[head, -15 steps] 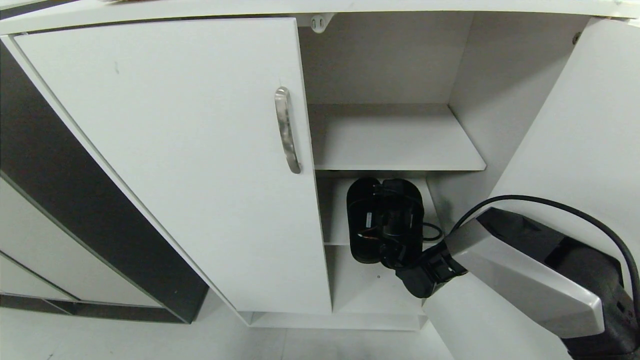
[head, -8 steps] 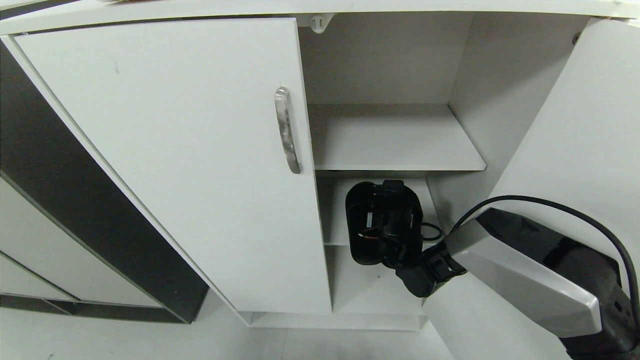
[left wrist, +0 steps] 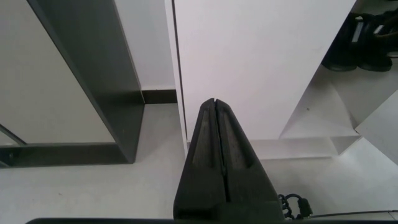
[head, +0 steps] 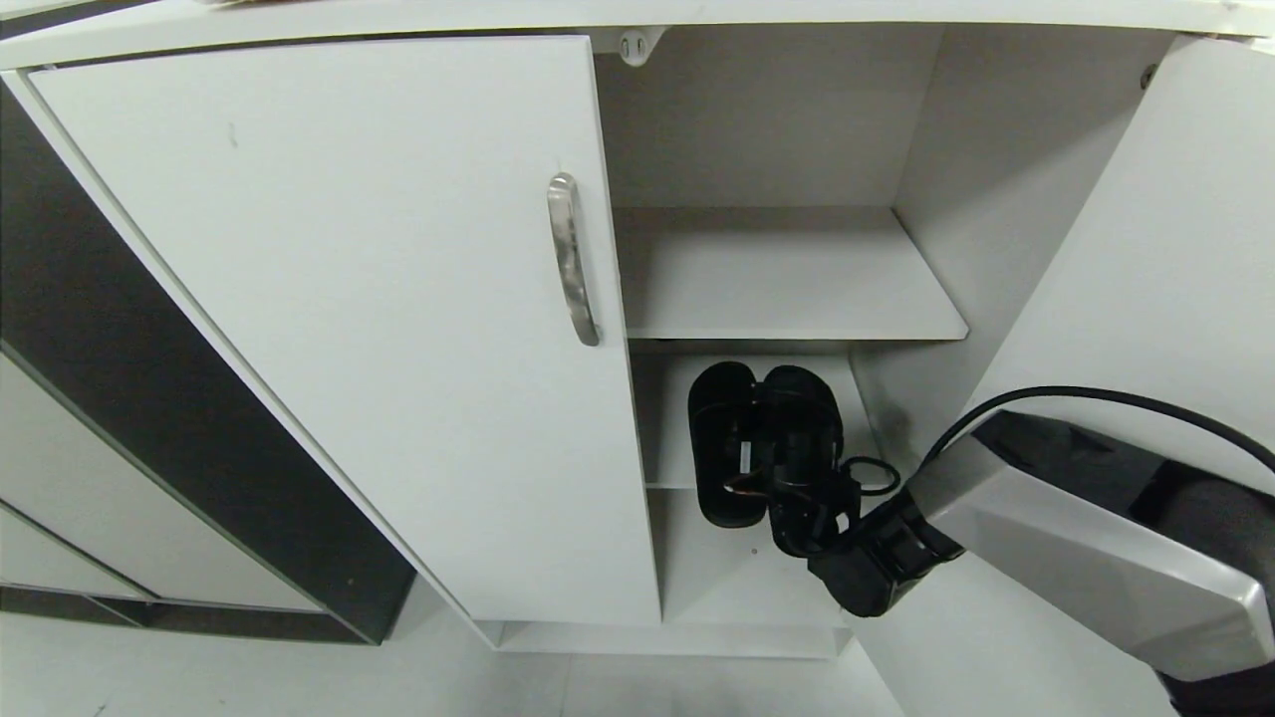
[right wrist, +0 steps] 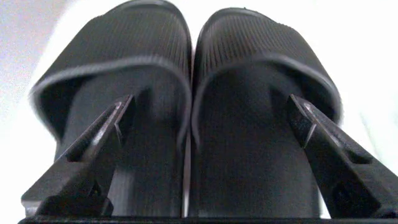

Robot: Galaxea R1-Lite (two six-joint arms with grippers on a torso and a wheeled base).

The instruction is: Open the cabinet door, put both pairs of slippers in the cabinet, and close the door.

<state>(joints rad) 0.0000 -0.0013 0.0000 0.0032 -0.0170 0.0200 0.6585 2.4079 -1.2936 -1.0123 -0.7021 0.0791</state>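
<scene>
1 pair of black slippers (head: 765,438) lies side by side on the lower shelf (head: 664,438) of the cabinet (head: 936,129), heels toward its front. The right hand (right wrist: 211,102) is spread wide at those heels. The left hand (left wrist: 215,106), pressed together, hangs before the closed left door (head: 329,299).

Head camera overlooks cabinet (head: 787,274); all views share slippers (head: 762,438).

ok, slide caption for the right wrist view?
Right hand open over a pair of black ribbed rubber slippers lying side by side in the white cabinet.
</scene>
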